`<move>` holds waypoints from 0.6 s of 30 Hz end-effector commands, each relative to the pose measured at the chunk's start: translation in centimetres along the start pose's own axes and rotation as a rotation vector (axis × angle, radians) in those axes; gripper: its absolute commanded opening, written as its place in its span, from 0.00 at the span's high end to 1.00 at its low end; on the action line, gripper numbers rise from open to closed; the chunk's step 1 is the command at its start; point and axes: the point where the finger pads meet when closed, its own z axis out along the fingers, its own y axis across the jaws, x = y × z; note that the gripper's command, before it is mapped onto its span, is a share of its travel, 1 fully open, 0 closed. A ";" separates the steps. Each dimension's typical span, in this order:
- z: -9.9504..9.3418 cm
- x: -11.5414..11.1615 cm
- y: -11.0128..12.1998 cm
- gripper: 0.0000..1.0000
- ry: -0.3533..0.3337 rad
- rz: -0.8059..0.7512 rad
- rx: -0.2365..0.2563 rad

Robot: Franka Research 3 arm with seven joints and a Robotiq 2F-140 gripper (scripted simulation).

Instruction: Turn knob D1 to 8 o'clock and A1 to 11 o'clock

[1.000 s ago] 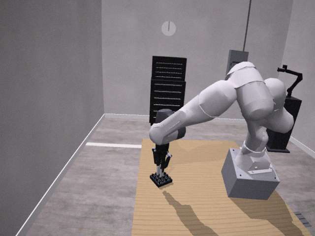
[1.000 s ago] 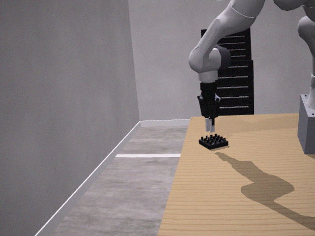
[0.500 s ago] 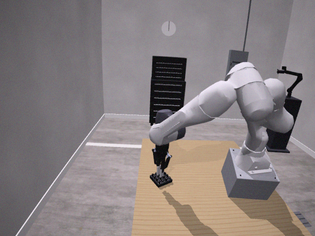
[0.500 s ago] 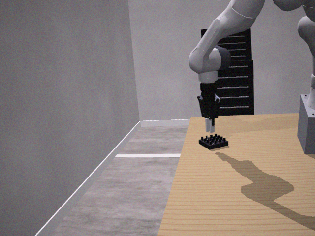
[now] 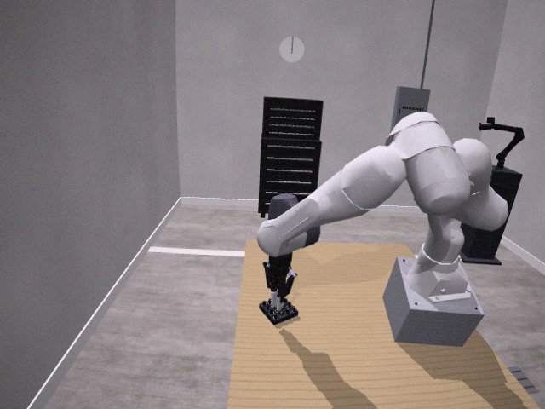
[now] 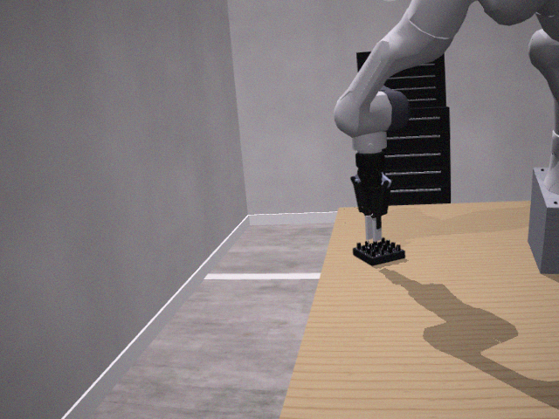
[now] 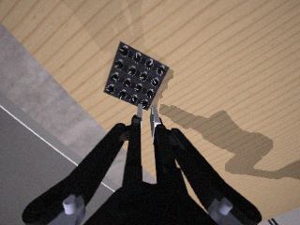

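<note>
box (image 5: 276,320) (image 6: 375,261) (image 7: 136,77) sits near the table's (image 5: 307,352) (image 6: 361,338) (image 7: 225,56) left edge in the exterior view; bare wood stretches to its right. gripper (image 5: 277,303) (image 6: 373,238) (image 7: 145,111) points down over it; its jaws stand narrowly apart, grip unclear.

My gripper (image 5: 277,307) (image 6: 373,239) (image 7: 145,111), lowered slightly from its earlier height, its fingertips now nearer the knob box (image 5: 274,321) (image 6: 374,261) (image 7: 126,66).
</note>
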 end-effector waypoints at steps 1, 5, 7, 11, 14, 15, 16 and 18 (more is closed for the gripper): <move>0.2 0.0 -0.2 0.88 -0.002 0.003 0.005; 0.7 -0.1 -0.2 0.88 -0.002 0.003 0.005; 1.0 -0.1 -0.2 0.88 -0.002 0.003 0.005; 1.5 -0.1 -0.2 0.88 -0.002 0.003 0.005; 1.8 -0.1 -0.2 0.88 -0.002 0.003 0.005; 1.9 -0.1 -0.2 0.88 -0.002 0.003 0.005; 2.0 -0.1 -0.2 0.88 -0.002 0.003 0.005; 2.0 -0.1 -0.2 0.88 -0.002 0.003 0.005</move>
